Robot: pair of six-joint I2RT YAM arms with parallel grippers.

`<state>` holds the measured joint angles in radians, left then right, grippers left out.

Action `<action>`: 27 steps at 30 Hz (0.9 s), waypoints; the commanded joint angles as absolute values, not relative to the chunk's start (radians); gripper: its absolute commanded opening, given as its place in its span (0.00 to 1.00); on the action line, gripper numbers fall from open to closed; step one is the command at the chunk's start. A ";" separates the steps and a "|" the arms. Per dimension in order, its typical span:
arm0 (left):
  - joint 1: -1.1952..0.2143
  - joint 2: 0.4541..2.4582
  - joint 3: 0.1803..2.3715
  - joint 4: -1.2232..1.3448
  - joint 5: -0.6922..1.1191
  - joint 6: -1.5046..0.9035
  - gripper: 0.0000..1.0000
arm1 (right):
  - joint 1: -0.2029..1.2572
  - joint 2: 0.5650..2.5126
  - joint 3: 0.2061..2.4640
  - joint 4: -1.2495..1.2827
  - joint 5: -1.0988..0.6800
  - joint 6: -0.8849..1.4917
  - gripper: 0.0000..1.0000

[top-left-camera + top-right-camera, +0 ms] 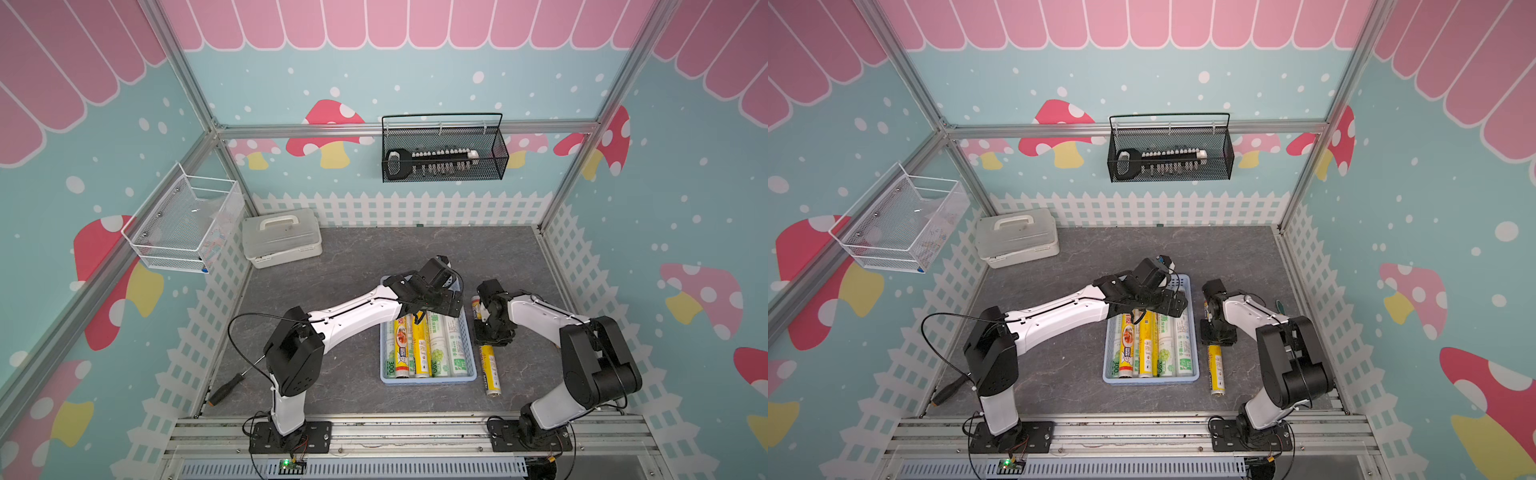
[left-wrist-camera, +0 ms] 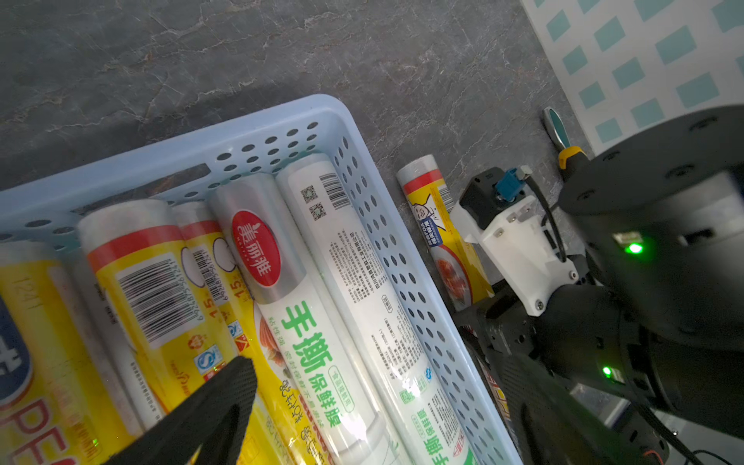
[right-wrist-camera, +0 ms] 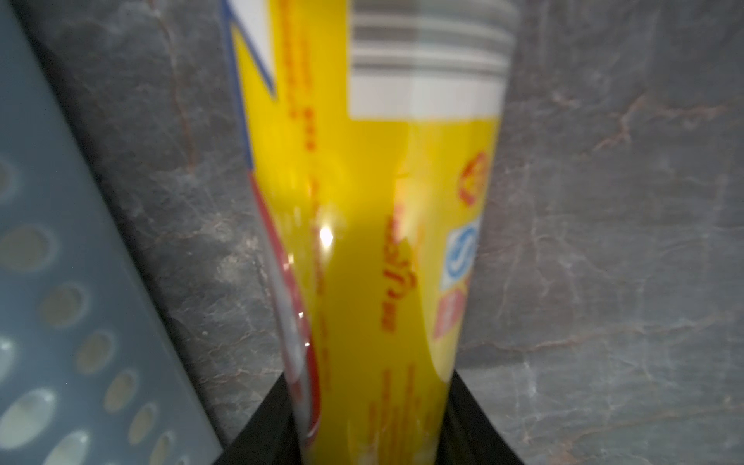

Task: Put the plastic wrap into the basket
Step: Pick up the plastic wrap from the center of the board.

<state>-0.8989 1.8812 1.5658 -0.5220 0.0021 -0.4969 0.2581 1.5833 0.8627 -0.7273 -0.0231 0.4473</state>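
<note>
In the lower centre of both top views stands the light blue perforated plastic basket (image 1: 428,380) on the grey stone-pattern tabletop (image 1: 353,266). Several long thin plastic wrap rolls (image 1: 420,353), yellow and white with green labels, lie side by side inside it. One yellow plastic wrap roll (image 1: 488,370) lies outside, just right of the basket and parallel to its long wall. The right gripper (image 1: 493,341) is closing on this roll's middle; whether the roll is off the surface cannot be told. The left gripper (image 1: 432,311) hangs over the basket's upper end, jaws spread wide, holding nothing.
</note>
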 commanded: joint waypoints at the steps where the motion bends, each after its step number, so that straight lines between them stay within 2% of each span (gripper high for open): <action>1: -0.899 1.852 1.562 -0.527 -0.017 -0.492 0.99 | 0.262 1.581 0.848 -0.774 0.035 0.467 0.41; 7: -0.898 1.839 1.559 -0.527 -0.035 -0.491 0.99 | 0.264 1.400 0.873 -0.832 0.138 0.460 0.34; 12: -0.898 1.829 1.553 -0.525 -0.048 -0.491 0.99 | 0.265 1.242 0.907 -0.875 0.123 0.465 0.33; 18: -0.897 1.795 1.515 -0.507 -0.089 -0.495 0.99 | 0.265 1.114 0.982 -0.904 -0.017 0.479 0.32; 27: -0.890 1.716 1.429 -0.463 -0.175 -0.511 0.99 | 0.266 1.094 1.054 -0.816 -0.293 0.549 0.32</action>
